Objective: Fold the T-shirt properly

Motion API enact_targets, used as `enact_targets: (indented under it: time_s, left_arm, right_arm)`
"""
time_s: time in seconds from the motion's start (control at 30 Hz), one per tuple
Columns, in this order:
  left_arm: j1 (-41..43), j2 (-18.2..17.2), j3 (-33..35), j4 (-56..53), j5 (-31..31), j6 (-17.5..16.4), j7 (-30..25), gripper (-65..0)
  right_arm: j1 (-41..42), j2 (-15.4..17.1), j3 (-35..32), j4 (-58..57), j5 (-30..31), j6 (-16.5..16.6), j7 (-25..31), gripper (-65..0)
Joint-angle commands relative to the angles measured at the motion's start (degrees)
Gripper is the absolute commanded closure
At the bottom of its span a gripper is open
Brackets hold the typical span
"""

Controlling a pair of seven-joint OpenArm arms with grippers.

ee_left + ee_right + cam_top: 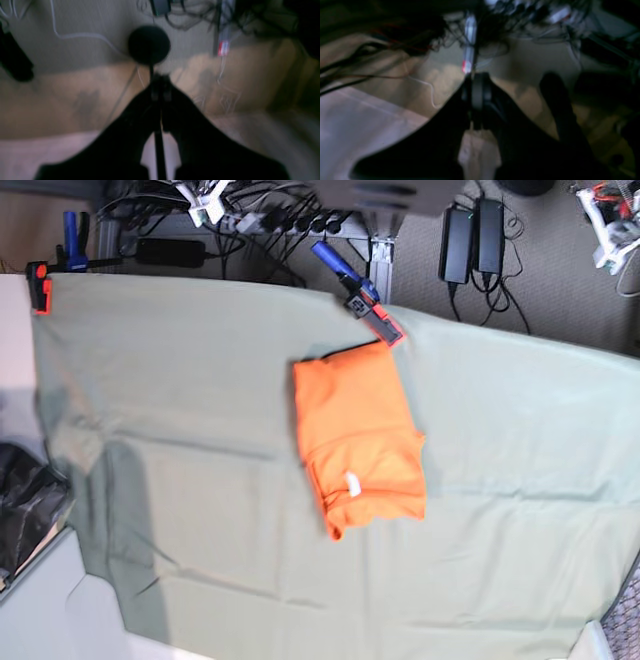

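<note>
The plain bright orange short-sleeved T-shirt [358, 438] lies folded into a compact block near the middle of the large grey-green cloth [200, 430] covering the worktop, a small white tag [352, 485] showing at its near edge. A blue clamp with a red tip [360, 293] grips the cloth's far edge just beyond the shirt; another red clamp [41, 285] sits at the far left corner. Both wrist views are blurred: the left tool [160, 93] and right tool [476, 100] have their jaws pressed together, holding nothing.

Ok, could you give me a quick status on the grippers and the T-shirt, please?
Left gripper shut, empty. Right gripper shut, empty. T-shirt folded compact on the grey-green cloth. Nothing on top of it.
</note>
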Motion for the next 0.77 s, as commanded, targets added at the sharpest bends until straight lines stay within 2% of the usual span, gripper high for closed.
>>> enact_targets:
  time_s: [0.0, 0.17, 0.27, 0.37, 0.57, 0.73]
  left_arm:
    - [-1.4, 0.1, 1.8, -2.4, 1.2, 0.9, 0.5, 0.0]
    - [-14.9, 4.7, 9.7, -22.3, 2.8, 2.3, -0.4, 0.0]
    - [-22.7, 7.4, 12.6, -34.6, 2.9, 2.3, -2.6, 0.0]
    - [-28.8, 9.2, 17.0, -42.5, 3.0, 2.3, -3.2, 0.0]
    - [-34.3, 10.8, 26.7, -44.7, 1.6, 2.3, -3.1, 0.0]
    - [-34.4, 11.2, 27.4, -43.2, 1.3, 2.3, -4.8, 0.0]
  right_arm:
    - [1.6, 0.7, -1.0, -3.0, -0.7, 4.1, -0.3, 0.0]
    - [12.6, 0.3, -5.8, -22.0, -2.3, 2.3, -0.5, 0.0]
    - [18.3, -1.2, -6.1, -31.2, -5.1, 2.2, -0.8, 0.0]
    - [23.0, -2.9, -6.1, -38.2, -6.7, 1.8, -1.9, 0.0]
    - [27.6, -6.4, -6.1, -42.9, -14.0, 1.8, -2.0, 0.0]
    - [27.7, -8.6, -5.7, -40.2, -15.8, 1.8, 0.0, 0.0]
